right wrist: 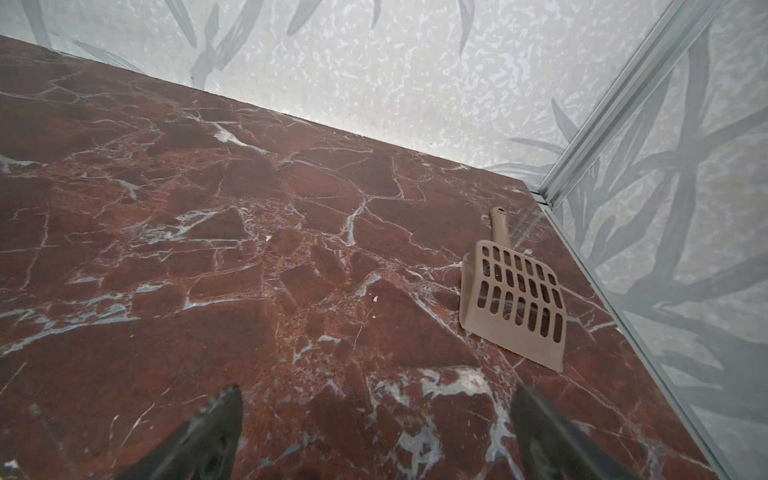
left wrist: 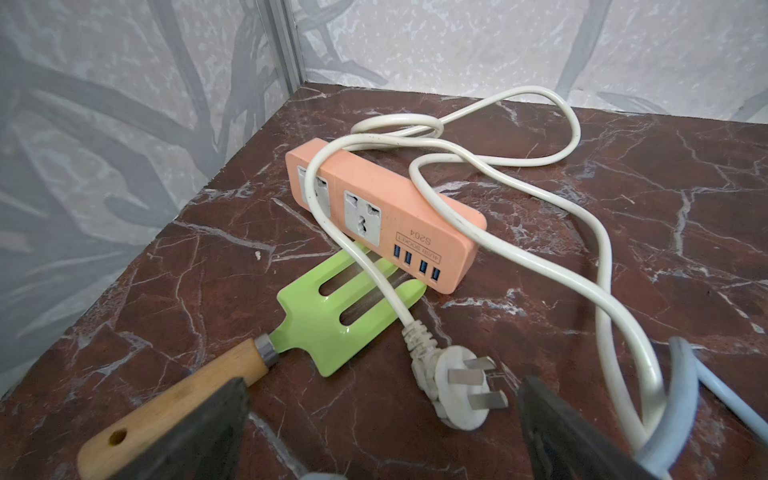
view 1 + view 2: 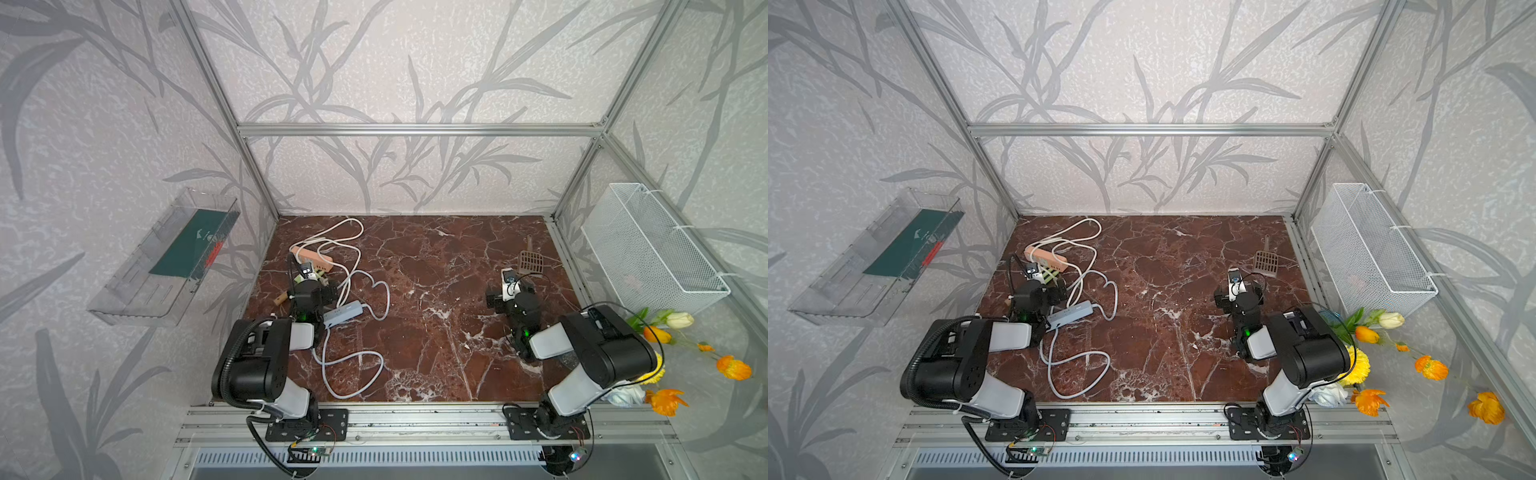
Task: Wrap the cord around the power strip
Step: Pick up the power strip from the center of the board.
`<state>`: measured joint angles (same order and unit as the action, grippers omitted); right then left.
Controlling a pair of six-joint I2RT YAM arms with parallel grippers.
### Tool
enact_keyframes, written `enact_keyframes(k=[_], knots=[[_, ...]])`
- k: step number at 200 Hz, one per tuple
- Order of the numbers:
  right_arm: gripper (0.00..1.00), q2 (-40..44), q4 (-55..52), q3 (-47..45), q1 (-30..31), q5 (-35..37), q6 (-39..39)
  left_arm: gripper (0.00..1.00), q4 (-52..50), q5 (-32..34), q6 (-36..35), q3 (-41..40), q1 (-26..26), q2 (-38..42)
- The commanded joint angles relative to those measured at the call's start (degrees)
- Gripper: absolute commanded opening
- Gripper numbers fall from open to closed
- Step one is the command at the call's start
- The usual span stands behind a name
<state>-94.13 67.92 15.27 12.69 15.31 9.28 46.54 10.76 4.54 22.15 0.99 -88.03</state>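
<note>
A peach power strip (image 3: 311, 257) (image 2: 386, 212) lies at the back left of the marble table, with its white cord (image 3: 349, 232) (image 2: 582, 232) draped loosely over it and looping away. The cord's white plug (image 2: 457, 386) lies flat between my left gripper's fingers. My left gripper (image 3: 312, 277) (image 2: 382, 386) hovers open just short of the strip and holds nothing. A second, grey-blue power strip (image 3: 343, 313) (image 3: 1071, 314) lies beside the left arm, its grey cord (image 3: 353, 374) looped toward the front. My right gripper (image 3: 513, 282) (image 1: 378, 388) is open over bare marble.
A green garden fork (image 2: 332, 307) with a wooden handle (image 2: 178, 399) lies under the white cord, next to the left gripper. A beige slotted scoop (image 3: 531, 262) (image 1: 515, 291) sits back right. A wire basket (image 3: 652, 249), a clear wall tray (image 3: 166, 257) and flowers (image 3: 665, 332) are at the sides, off the table.
</note>
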Motion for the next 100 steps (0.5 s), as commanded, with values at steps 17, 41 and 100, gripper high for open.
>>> enact_keyframes(k=[17,41,100], knots=[[0.99,1.1,1.5,0.9,0.0,-0.4,-0.3,1.00,-0.2,-0.9,-0.5,1.0,0.4,1.2],[0.99,1.1,1.5,1.0,0.0,-0.4,-0.3,1.00,-0.2,-0.8,-0.5,1.0,0.4,1.1],[0.99,1.4,-2.1,2.8,-0.2,4.7,-2.2,1.00,-0.2,-1.1,-0.4,0.9,0.5,1.2]])
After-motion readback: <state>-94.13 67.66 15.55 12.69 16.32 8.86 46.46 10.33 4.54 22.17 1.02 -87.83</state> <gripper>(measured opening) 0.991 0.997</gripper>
